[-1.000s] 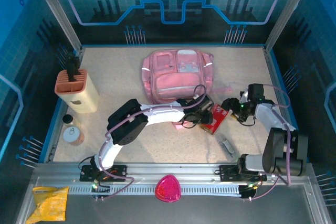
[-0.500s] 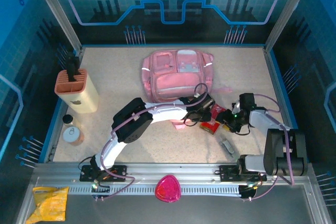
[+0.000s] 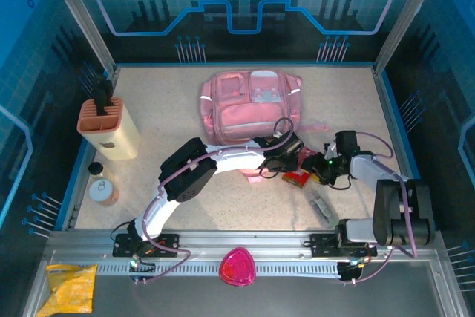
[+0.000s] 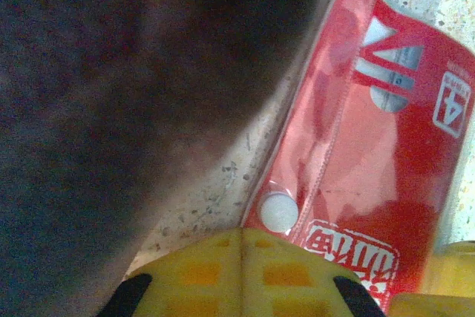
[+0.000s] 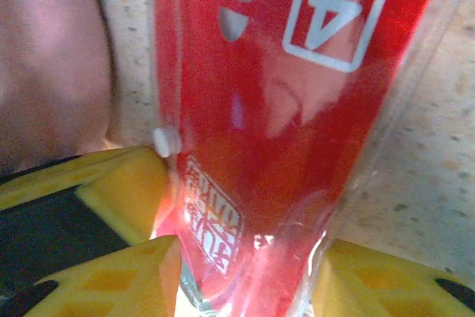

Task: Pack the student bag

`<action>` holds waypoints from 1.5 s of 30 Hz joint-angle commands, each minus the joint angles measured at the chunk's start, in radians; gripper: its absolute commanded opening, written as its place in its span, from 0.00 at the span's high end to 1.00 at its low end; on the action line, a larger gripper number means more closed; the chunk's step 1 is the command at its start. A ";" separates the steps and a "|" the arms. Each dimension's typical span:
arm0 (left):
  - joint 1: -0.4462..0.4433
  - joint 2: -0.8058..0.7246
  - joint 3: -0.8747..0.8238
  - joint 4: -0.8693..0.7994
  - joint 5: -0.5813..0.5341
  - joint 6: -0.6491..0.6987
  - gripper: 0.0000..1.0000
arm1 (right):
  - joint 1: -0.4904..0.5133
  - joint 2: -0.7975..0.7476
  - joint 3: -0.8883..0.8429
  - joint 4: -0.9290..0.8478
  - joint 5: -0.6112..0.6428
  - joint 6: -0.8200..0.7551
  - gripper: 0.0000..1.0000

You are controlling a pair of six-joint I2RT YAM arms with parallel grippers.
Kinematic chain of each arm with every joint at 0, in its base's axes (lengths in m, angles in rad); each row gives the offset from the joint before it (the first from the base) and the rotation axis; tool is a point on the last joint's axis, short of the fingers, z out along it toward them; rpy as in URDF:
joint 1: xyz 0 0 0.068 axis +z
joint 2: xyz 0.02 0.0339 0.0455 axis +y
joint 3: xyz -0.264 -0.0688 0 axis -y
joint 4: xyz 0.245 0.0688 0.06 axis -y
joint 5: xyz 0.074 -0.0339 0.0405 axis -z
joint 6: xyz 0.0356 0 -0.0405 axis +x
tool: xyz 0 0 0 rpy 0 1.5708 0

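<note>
One red pouch: just beside pink bag
Left gripper: clenched tight
Right gripper: closing around pouch, likely to pack it

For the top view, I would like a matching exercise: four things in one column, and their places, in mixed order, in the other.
Things:
1. student bag
2. red packet
3. magenta rounded-triangle object
4. orange-topped holder

Places:
A. on the metal rail at the near edge
B. at the left side of the table
C. far middle of the table
D. right of centre, nearer than the bag

Pairs: 1-C, 2-D, 3-A, 4-B
</note>
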 commanded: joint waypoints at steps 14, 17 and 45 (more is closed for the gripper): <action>0.020 0.027 -0.029 -0.024 0.000 -0.011 1.00 | 0.009 -0.069 -0.061 0.118 -0.127 0.066 0.74; 0.020 0.022 -0.030 -0.022 -0.001 -0.012 1.00 | 0.000 -0.058 -0.066 0.121 -0.132 0.061 0.81; 0.124 -0.518 -0.202 -0.167 -0.084 0.614 0.52 | -0.061 -0.425 0.098 -0.285 -0.143 -0.060 1.00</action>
